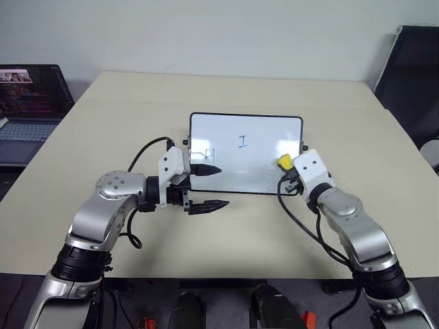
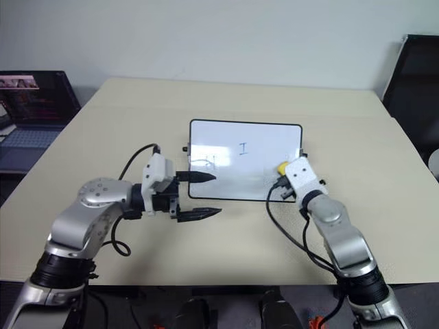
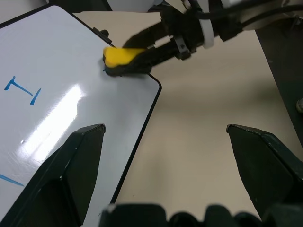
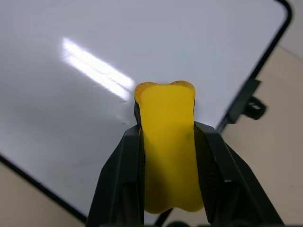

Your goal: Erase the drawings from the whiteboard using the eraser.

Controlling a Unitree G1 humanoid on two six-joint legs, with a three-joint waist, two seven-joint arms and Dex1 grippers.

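The whiteboard [image 1: 255, 175] stands propped up in the middle of the beige table. Blue drawings show on it: an "I" [image 1: 243, 141] near the centre and an "H" [image 1: 206, 153] at its left side. My right gripper [image 1: 287, 165] is shut on the yellow eraser [image 4: 168, 156], whose black underside sits on the board close to its right edge [image 3: 124, 56]. My left gripper [image 1: 223, 186] is open at the board's near-left corner, its upper finger over the "H" and its lower finger [image 1: 209, 205] off the board in front of it, with nothing between them.
An open laptop [image 1: 31, 103] stands off the table's far left corner. A black chair [image 1: 411, 75] is at the far right. Black cables hang from both wrists over the table's near part [image 1: 247, 233].
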